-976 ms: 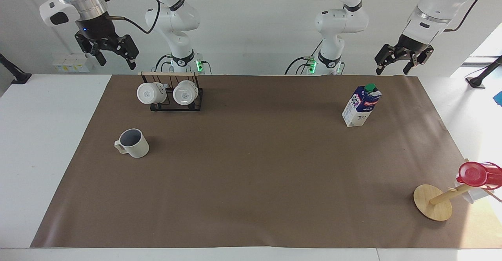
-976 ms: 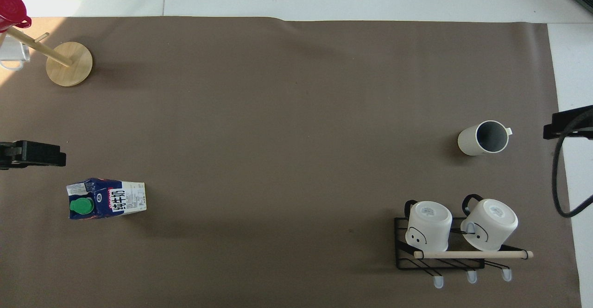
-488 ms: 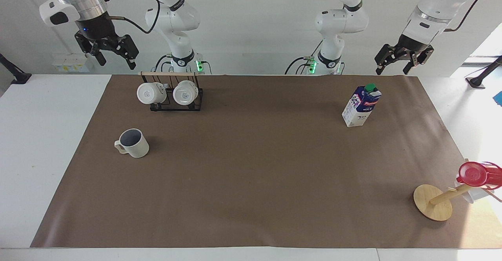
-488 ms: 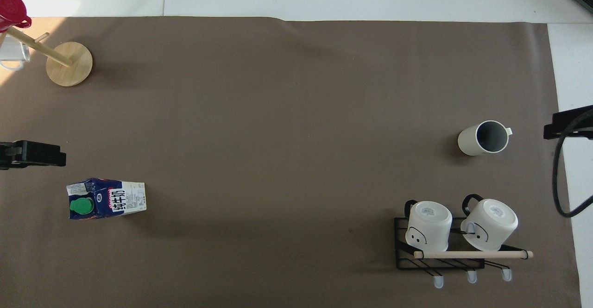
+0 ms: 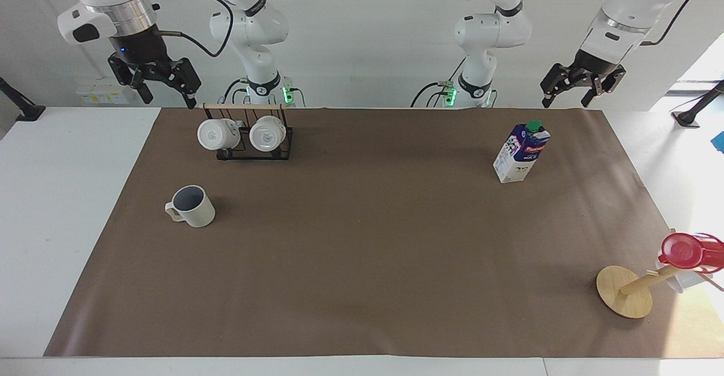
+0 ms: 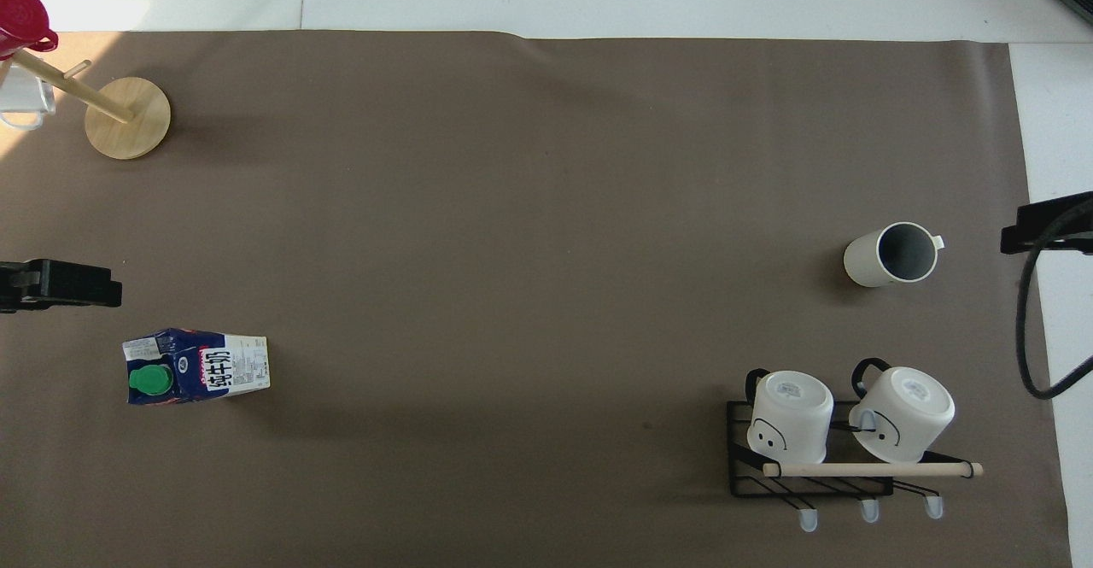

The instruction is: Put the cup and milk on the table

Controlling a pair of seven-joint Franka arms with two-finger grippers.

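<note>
Lately, little has changed in the facing view: the right pincer [image 5: 164,90], at the upper left of the frame, has crept slightly toward the mug rack [image 5: 253,135] and hangs in the air with its fingers apart and nothing between them. The left pincer [image 5: 567,94], at the upper right, has stayed put, likewise spread and empty. The cup [image 5: 191,206] stands upright on the tabletop [image 5: 362,263] at centre left; the milk [image 5: 521,151] stands upright at upper right. Neither has moved. Both already rest on the brown sheet with the arms drawn clear, but I judge the task only just begun. Writing on the carton's red band is too small to read here.

In the overhead view, the cup [image 6: 891,254] sits at centre right and the milk [image 6: 196,366] at lower left. Its side shows large Chinese characters, seemingly "纯牛奶". Only dark slivers of the pincers show at the frame's edges.
</note>
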